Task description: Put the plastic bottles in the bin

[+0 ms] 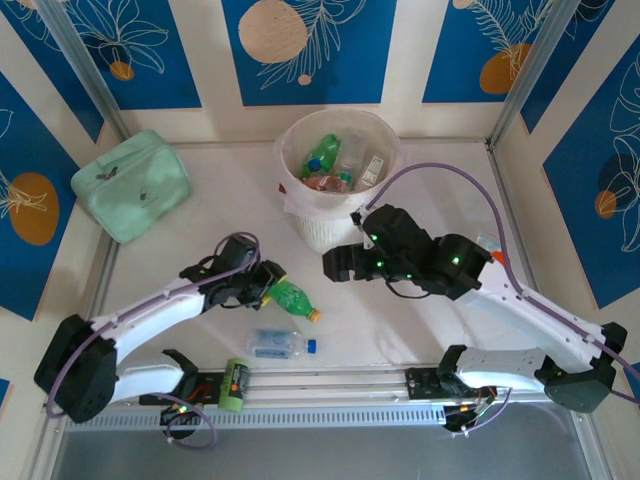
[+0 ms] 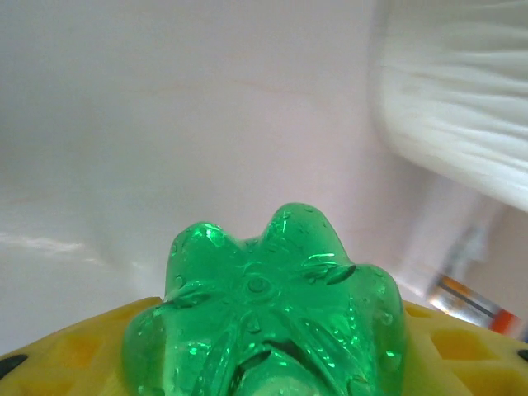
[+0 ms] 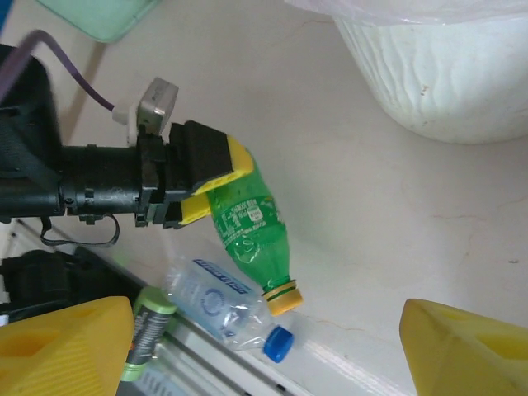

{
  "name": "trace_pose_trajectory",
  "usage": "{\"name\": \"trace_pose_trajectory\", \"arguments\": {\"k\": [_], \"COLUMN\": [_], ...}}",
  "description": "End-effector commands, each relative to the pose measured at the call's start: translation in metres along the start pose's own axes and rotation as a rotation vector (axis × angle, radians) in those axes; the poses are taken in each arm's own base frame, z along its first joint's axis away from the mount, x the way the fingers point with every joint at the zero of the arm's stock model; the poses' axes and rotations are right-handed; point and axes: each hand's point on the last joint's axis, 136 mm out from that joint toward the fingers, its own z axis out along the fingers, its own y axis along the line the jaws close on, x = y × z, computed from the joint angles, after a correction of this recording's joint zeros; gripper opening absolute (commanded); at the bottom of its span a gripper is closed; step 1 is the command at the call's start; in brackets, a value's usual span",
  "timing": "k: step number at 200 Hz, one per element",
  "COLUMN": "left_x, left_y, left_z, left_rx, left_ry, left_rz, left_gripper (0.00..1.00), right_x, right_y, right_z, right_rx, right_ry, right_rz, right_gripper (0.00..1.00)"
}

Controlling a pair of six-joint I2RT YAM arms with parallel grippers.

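Note:
A green plastic bottle (image 1: pixel 295 299) with a yellow cap is held above the white table, cap end toward the front right. My left gripper (image 1: pixel 263 284) is shut on its base end. In the left wrist view the bottle's ribbed base (image 2: pixel 264 305) fills the gap between the yellow fingers (image 2: pixel 74 355). A clear bottle (image 1: pixel 277 344) with a blue label and cap lies just in front of it. The bin (image 1: pixel 292 195), at the back centre, holds several bottles. My right gripper (image 1: pixel 335 263) hangs open in front of the bin, nothing between its fingers (image 3: pixel 462 346).
A mint-green zip case (image 1: pixel 130 183) sits at the back left. A small green and orange cylinder (image 1: pixel 235 385) rests on the front rail (image 1: pixel 340 385) near the left arm's base. The right wrist view shows the bin wall (image 3: pixel 445 74) close at upper right.

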Motion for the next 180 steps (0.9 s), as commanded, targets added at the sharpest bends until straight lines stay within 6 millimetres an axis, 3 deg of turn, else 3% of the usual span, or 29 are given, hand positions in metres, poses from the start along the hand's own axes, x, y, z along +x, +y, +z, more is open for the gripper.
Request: {"name": "trace_pose_trajectory", "arguments": {"k": [1, 27, 57, 93, 135, 180], "left_x": [-0.007, -0.019, -0.035, -0.061, -0.122, -0.132], "left_y": [-0.055, -0.094, -0.140, -0.213, -0.271, -0.331], "left_z": [-0.038, -0.092, -0.150, -0.192, -0.191, -0.147], "left_rx": [0.234, 0.430, 0.531, 0.594, 0.615, 0.620], "left_ry": [-0.021, -0.074, -0.148, -0.262, -0.469, -0.522], "left_rz": [0.087, 0.122, 0.215, 0.297, 0.104, 0.077], "left_gripper": [0.44, 0.44, 0.43, 0.42, 0.39, 0.38], "right_x": [-0.002, -0.015, -0.030, -0.035, -0.030, -0.027], "right_y": [0.017, 0.027, 0.039, 0.040, 0.035, 0.020], "right_z": [-0.008, -0.025, -0.051, -0.073, -0.081, -0.098], "right_rx": [-0.115, -0.191, -0.244, -0.273, -0.279, -0.249], "right_ry": [0.007, -0.042, -0.109, -0.175, -0.205, -0.267], "right_rz": [0.038, 0.055, 0.035, 0.033, 0.054, 0.069], "right_gripper": [0.85, 0.85, 0.85, 0.85, 0.85, 0.85]}}
